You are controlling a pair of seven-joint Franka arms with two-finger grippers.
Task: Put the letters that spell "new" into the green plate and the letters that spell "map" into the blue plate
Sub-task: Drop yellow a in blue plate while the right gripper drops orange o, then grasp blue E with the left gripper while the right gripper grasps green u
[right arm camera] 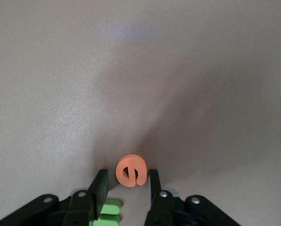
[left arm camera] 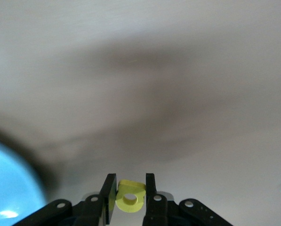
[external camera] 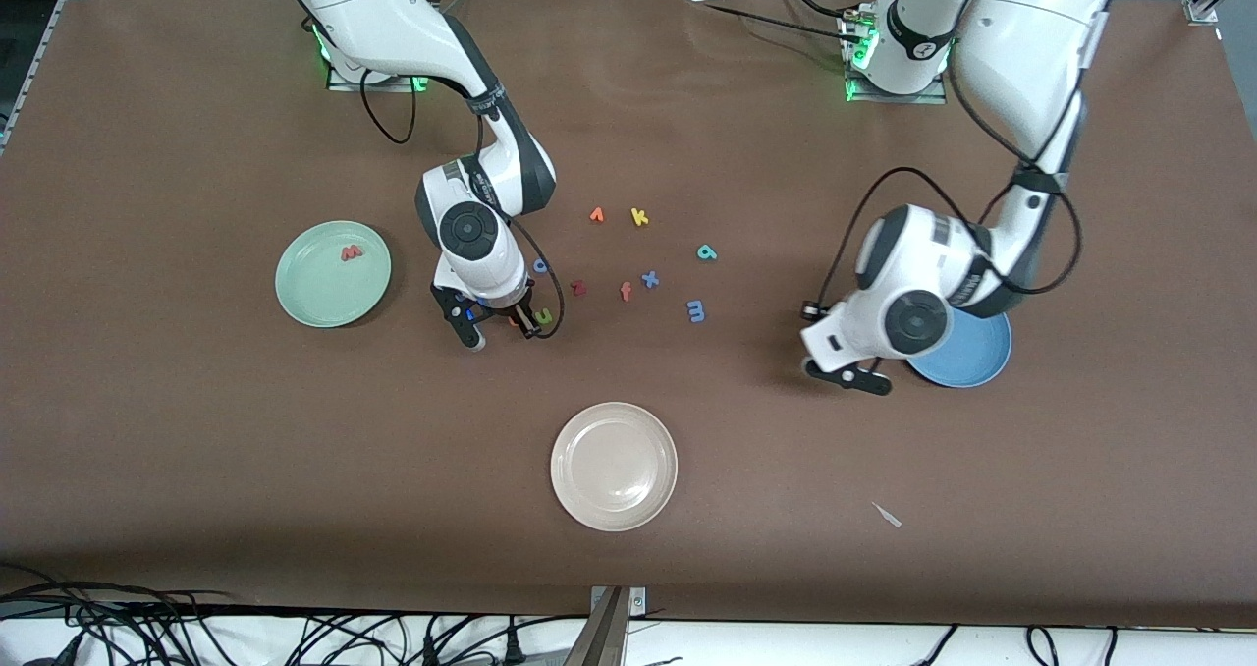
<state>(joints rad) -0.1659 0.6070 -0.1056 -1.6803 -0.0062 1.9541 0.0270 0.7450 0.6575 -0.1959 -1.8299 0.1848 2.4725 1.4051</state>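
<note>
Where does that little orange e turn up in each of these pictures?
Front view: the orange e is at the right pincer, beside the green n.
Right wrist view: at that pincer's tip.
Left wrist view: not in it; the left pincer is by the blue plate.
Shared landmark: the green n, beside the e in the front and right wrist views.

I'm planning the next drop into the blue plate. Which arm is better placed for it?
The left arm. Its gripper is shut on the yellow a right beside the blue plate. The right gripper is down at the orange e, near the green plate.
</note>
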